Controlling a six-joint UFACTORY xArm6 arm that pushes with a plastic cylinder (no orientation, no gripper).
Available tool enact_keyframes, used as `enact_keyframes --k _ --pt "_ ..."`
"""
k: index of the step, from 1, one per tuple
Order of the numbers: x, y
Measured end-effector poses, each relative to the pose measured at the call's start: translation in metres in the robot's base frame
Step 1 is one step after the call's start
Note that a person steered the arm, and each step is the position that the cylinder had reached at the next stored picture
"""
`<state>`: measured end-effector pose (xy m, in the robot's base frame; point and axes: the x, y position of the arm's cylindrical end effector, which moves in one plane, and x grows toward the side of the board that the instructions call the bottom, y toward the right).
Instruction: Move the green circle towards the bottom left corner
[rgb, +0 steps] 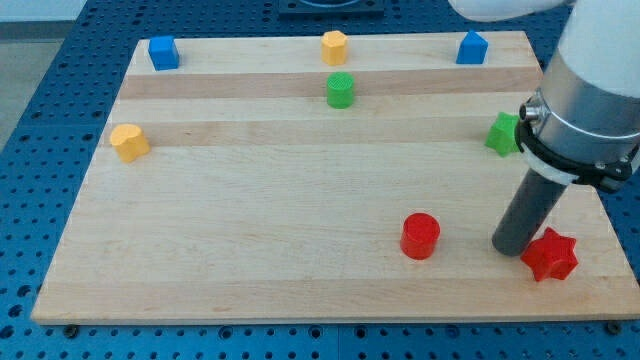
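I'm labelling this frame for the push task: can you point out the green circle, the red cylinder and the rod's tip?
green circle (340, 90): camera view, on its ridged top face.
red cylinder (420, 236): camera view, on its front side wall.
my tip (511, 248): camera view, at the rod's very bottom end, beside the red star (550, 256).

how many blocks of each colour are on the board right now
blue: 2, a cube and a block
yellow: 2, a block and a block
green: 2, the green circle and a green block
red: 2, a cylinder and a star
total: 8
my tip sits just left of the red star.
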<state>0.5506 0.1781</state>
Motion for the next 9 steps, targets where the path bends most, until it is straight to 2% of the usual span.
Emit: enact_keyframes --k 3,5,6,9 --pt "-0.073 -0.069" --pt "-0.081 -0.098" --pt "-0.101 -0.098" --pt "-0.220 -0.094"
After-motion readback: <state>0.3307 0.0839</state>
